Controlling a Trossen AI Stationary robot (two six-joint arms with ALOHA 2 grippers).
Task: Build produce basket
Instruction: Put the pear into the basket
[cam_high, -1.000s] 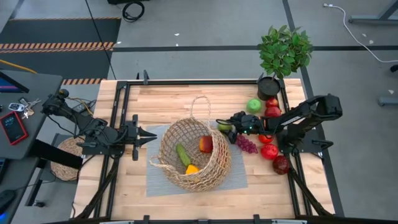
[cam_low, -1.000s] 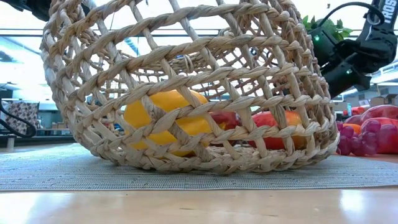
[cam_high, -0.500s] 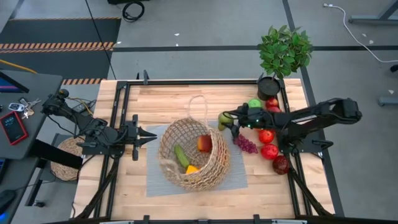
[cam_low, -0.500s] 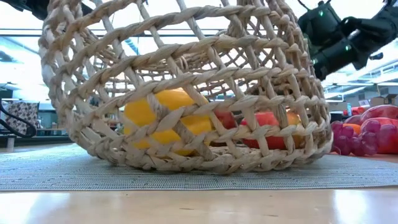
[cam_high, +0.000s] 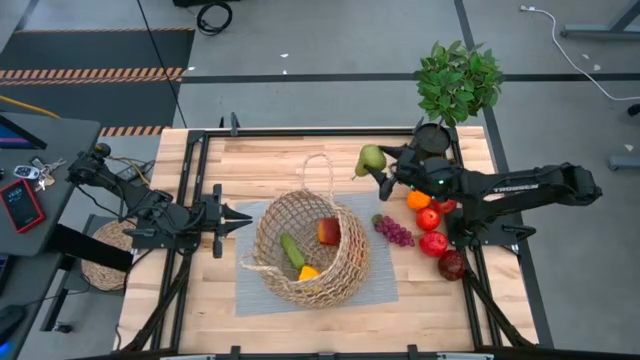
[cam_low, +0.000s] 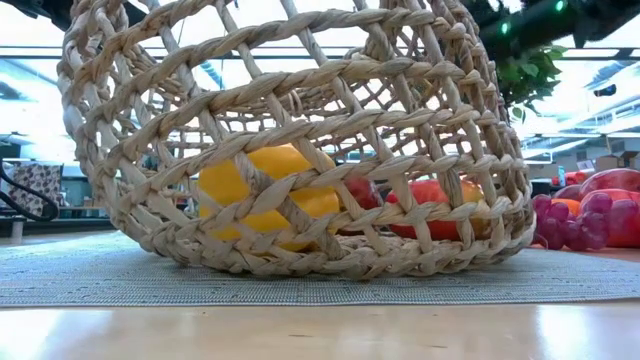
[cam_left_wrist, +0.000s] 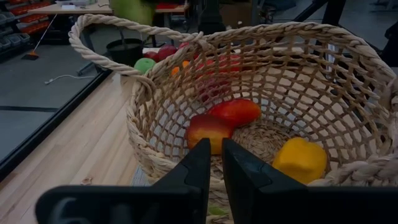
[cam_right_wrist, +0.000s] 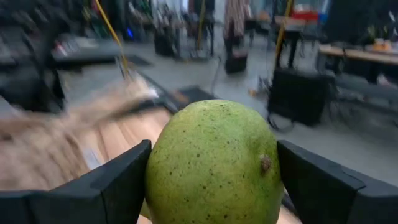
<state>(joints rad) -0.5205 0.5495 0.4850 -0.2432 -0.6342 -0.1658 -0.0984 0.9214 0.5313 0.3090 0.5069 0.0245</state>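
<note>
Nearest in the low view: basket (cam_low: 300, 140) on a grey mat (cam_low: 300, 280), weave hiding much of a yellow piece (cam_low: 265, 195) and red fruit (cam_low: 435, 205); grapes (cam_low: 590, 220) cut off at the edge. From above, three pieces countable inside: green, red, yellow-orange. Left pincer (cam_high: 232, 219) beside the basket's rim, clenched on nothing. Right pincer (cam_high: 378, 171) above the worktop (cam_high: 250, 160) beyond the basket, grasping a green pear (cam_high: 371, 158). Near the potted plant (cam_high: 455, 85): several red fruits (cam_high: 433, 243), one orange (cam_high: 417, 200). "TROSSEN" barely readable on the right arm.
</note>
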